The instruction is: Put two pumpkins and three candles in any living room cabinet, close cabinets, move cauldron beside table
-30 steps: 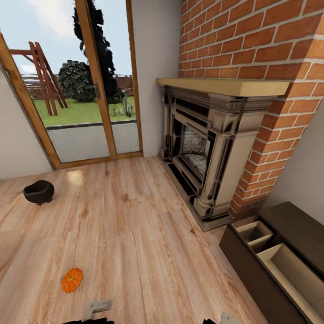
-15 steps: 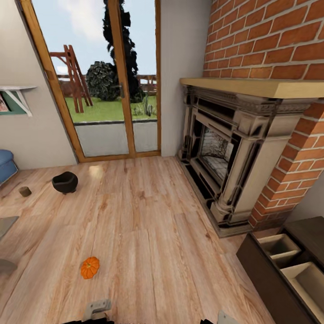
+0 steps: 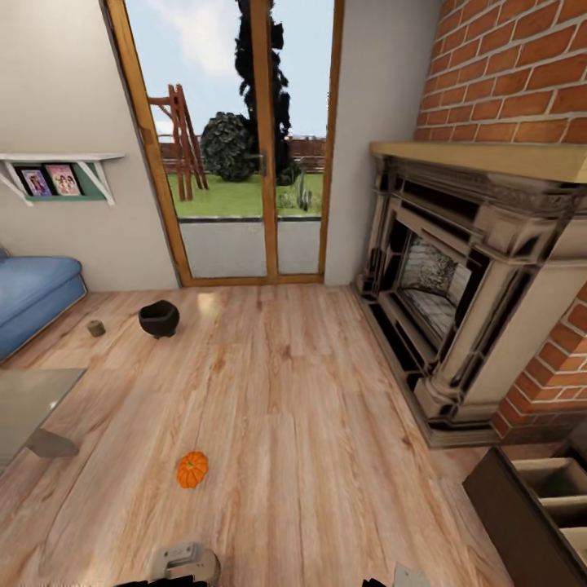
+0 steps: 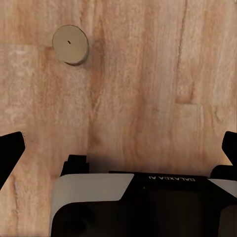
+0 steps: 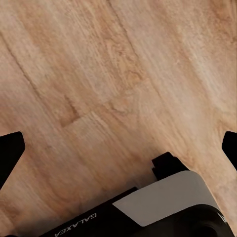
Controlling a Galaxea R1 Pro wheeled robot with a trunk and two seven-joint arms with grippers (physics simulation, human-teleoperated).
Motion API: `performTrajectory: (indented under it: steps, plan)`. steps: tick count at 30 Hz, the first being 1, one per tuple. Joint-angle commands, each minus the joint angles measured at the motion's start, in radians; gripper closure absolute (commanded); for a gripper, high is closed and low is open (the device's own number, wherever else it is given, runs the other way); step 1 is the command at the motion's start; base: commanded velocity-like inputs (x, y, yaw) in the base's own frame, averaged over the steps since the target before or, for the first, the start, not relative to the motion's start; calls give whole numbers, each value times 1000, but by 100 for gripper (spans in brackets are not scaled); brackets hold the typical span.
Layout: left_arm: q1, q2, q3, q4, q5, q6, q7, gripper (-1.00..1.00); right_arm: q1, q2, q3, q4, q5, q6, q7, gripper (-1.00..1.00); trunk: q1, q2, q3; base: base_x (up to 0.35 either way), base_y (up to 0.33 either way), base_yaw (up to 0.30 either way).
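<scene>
On the floor: one pumpkin (image 3: 192, 470), small, flattened, ribbed orange, lies alone on pale wood planks near the head view's lower edge.
Cauldron: cauldron (image 3: 159, 318), round black pot with wide mouth and bulging belly, stands on the floor before the glass door (image 3: 244, 147), well apart from the pumpkin.
Candles: one candle (image 3: 96, 328), short olive-brown stub, sits just beside the cauldron toward the sofa (image 3: 33, 293); another candle (image 4: 70, 45) shows in the left wrist view as a beige disc with a dark dot at its centre, upright on the planks.
Cabinet: cabinet (image 3: 522, 522), dark brown, cut off at the head view's lower right corner; pale beige compartments stand open at the top.
Surroundings: stone fireplace (image 3: 456, 285) under a tan mantel, set in red brick; wall shelf (image 3: 61, 167) with framed pictures; grey table (image 3: 24, 399) corner, partly cut off.
Left gripper: left gripper (image 4: 118, 148) has its jaws spread wide, black fingertips at the frame's two sides, nothing between them.
Right gripper: right gripper (image 5: 118, 145) likewise spread wide over bare floor, holding nothing.
</scene>
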Motion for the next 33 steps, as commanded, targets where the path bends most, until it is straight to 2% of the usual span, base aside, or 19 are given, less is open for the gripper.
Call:
performTrajectory:
  steps: [1,21,25,33]
  plan:
    - [0,0,0,0,0,0,0,-100,0,0,0,0,0,0,0,-100,0,0,0,144,0,277]
    - [0,1,0,0,1,-1,-1,-100,0,0,7,-2,0,-1,1,-100,0,0,0,273,4,69]
    - [0,1,-1,0,0,-1,-1,-100,0,0,26,-2,0,-21,1,-100,0,0,0,91,11,181]
    - [0,1,-1,0,0,-1,-1,-100,0,0,31,-2,-1,-35,1,-100,0,0,0,94,28,14]
